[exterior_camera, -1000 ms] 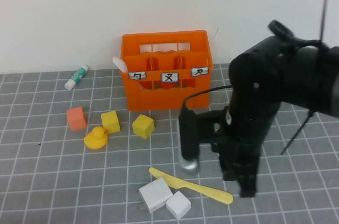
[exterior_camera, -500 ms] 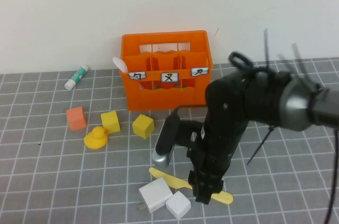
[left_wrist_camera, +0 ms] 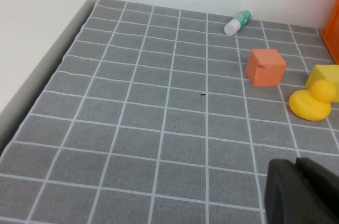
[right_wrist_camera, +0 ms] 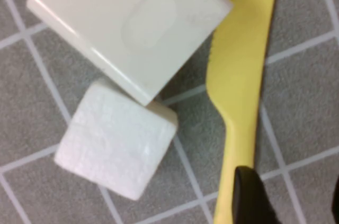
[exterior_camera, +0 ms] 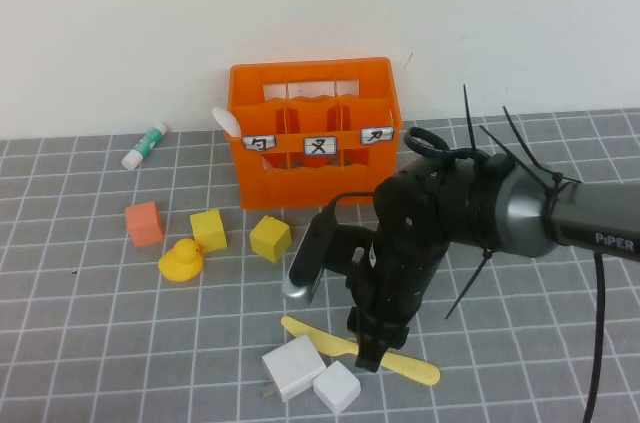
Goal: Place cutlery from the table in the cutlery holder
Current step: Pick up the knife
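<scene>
The yellow knife (exterior_camera: 360, 347) is lying flat on the grey gridded table (exterior_camera: 80, 323), well in front of the orange cutlery holder (exterior_camera: 312, 129), angled with its blade end toward the crate's left side. The right gripper (exterior_camera: 372, 355) is right down on it, pointing straight at the table, and in the right wrist view the knife (right_wrist_camera: 241, 91) runs past its open jaws, so nothing is gripped.

Just beside the knife, on the side away from the crate, sit a white charger block (exterior_camera: 291, 367) and a smaller white foam cube (exterior_camera: 337, 386), the 2 touching each other.

The white spoon (exterior_camera: 227, 120) is already standing in the crate's left end, bowl poking up over the rim.

Left of the crate's front: 2 yellow cubes (exterior_camera: 270, 238), a rubber duck (exterior_camera: 181, 261) and a small orange cube (exterior_camera: 144, 223). A white-and-green tube (exterior_camera: 145, 145) lies further left of the crate near the wall.

The left gripper (left_wrist_camera: 302, 192) hangs over bare table way off to the left of the crate, jaws pressed together, holding nothing.
</scene>
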Available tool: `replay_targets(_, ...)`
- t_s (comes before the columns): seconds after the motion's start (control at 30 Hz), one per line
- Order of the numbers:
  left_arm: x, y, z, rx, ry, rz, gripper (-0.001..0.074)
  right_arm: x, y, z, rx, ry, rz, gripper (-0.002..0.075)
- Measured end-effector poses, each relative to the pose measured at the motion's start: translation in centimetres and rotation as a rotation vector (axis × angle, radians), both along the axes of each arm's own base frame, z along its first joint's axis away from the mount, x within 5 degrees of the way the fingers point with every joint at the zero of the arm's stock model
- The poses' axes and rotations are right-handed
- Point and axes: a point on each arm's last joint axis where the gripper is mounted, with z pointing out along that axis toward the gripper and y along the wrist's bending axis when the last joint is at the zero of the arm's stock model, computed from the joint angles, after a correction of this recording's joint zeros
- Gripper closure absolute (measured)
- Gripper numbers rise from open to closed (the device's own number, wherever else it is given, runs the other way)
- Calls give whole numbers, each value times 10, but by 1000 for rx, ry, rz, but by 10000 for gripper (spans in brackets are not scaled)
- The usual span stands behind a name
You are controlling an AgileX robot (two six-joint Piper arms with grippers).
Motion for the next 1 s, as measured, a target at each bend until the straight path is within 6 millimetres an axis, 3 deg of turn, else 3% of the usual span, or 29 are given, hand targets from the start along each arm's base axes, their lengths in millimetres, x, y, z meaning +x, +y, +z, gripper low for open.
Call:
replay_targets(0.23,0,0,0,0,0,0,736,-3,4,-17,-38,25,45,405)
replay_targets(0.73,0,0,0,2,0,-1,736,-4,11,-24,-45,7,52,413)
replay_targets(0.83,0,0,0,2,0,-1,736,-4,11,-24,-53,20,39,461)
replay_targets(0.97,0,0,0,2,0,-1,736,-3,13,-22,-65,41,27,606)
replay_targets(1.0,0,0,0,2,0,-1,736,-2,14,-21,-66,48,23,609)
